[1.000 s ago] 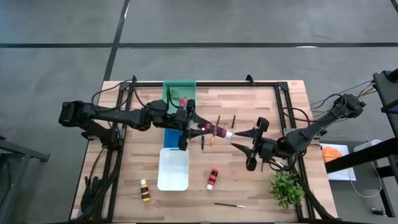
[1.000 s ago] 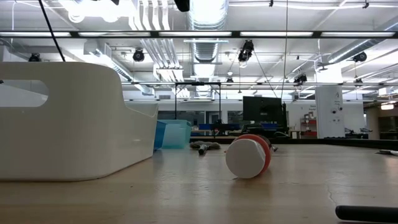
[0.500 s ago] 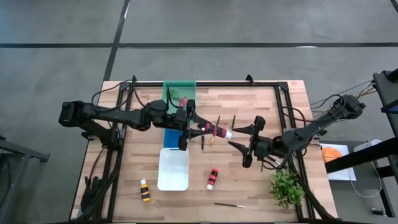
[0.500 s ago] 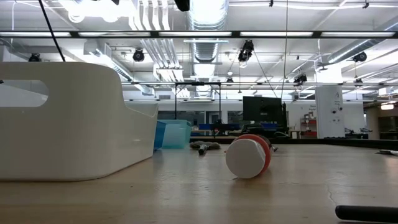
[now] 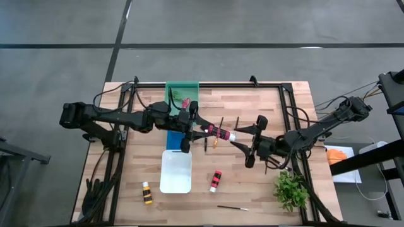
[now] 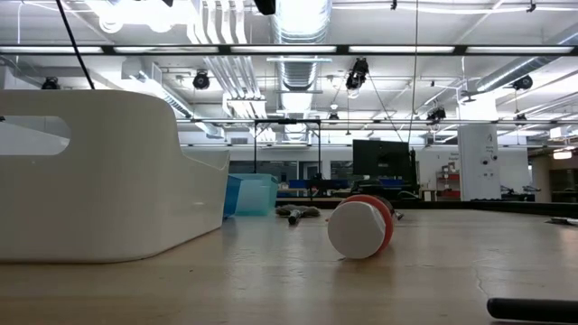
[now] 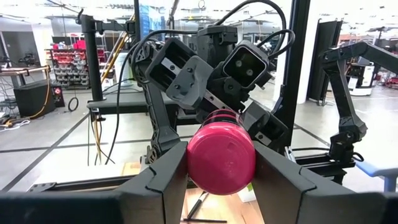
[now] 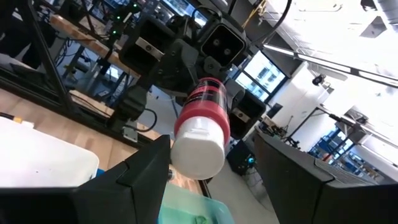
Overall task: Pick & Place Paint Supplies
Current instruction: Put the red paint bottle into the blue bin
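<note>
My left gripper (image 5: 211, 130) is shut on a paint bottle (image 5: 219, 132) with a pink-red body and a white cap (image 5: 232, 135), held above the table's middle. My right gripper (image 5: 242, 139) is open, with one finger on either side of the cap (image 8: 198, 149); no touch shows. A red-banded bottle (image 5: 216, 180) and a yellow-banded bottle (image 5: 147, 192) lie on their sides on the table. Thin brushes (image 5: 232, 207) lie flat. In the low view the red-banded bottle (image 6: 358, 228) points its cap at the camera. My left gripper pinches the bottle's body near its bottom end (image 7: 221, 158) between the two fingers (image 7: 168, 177), coming level from the table's left. The bottle is lifted clear and lies level, its cap pointing toward the table's right.
A white tray (image 5: 175, 170) sits near the table's front, a blue tray (image 5: 172, 140) under the left arm, a green tray (image 5: 182, 94) at the far edge. A leafy plant (image 5: 290, 189) stands at the near right. More brushes (image 5: 221, 122) lie mid-table.
My right gripper has moved toward the table's left, closing in on the bottle's cap until its open fingers flank it. The left gripper and the bottle have kept still.
</note>
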